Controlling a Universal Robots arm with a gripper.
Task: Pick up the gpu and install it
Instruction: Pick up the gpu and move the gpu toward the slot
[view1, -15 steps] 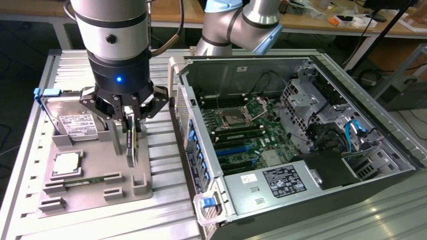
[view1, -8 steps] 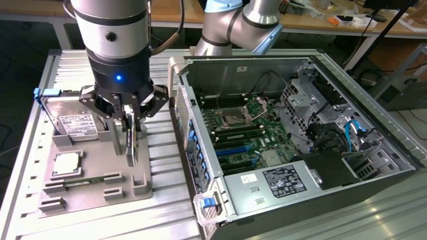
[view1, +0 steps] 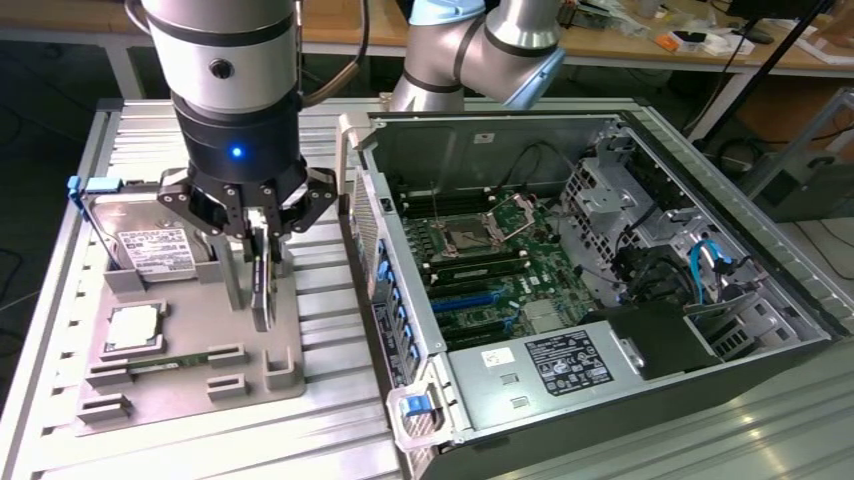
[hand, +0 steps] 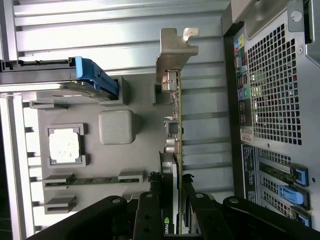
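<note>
The gpu (view1: 264, 300) hangs edge-on above the grey holder tray (view1: 174, 395), a thin dark card. In the wrist view the gpu (hand: 176, 115) runs as a narrow strip away from the camera, ending in its silver bracket (hand: 175, 55). My gripper (view1: 263, 258) hangs straight above the tray, its black fingers (hand: 149, 212) pressed on both sides of the card's near end. The jaws look shut on the card. Its lower edge no longer rests in the tray slot. The open computer case (view1: 574, 270) lies beside the tray on the exterior view's right, motherboard (view1: 487, 265) exposed.
The tray (hand: 135, 160) carries a hard drive (view1: 147, 245) with a blue frame, a square processor (view1: 134, 328) and a slim memory stick (view1: 167, 362). The case's rear wall (hand: 270, 100) rises close beside the card. A workbench with clutter runs along the back.
</note>
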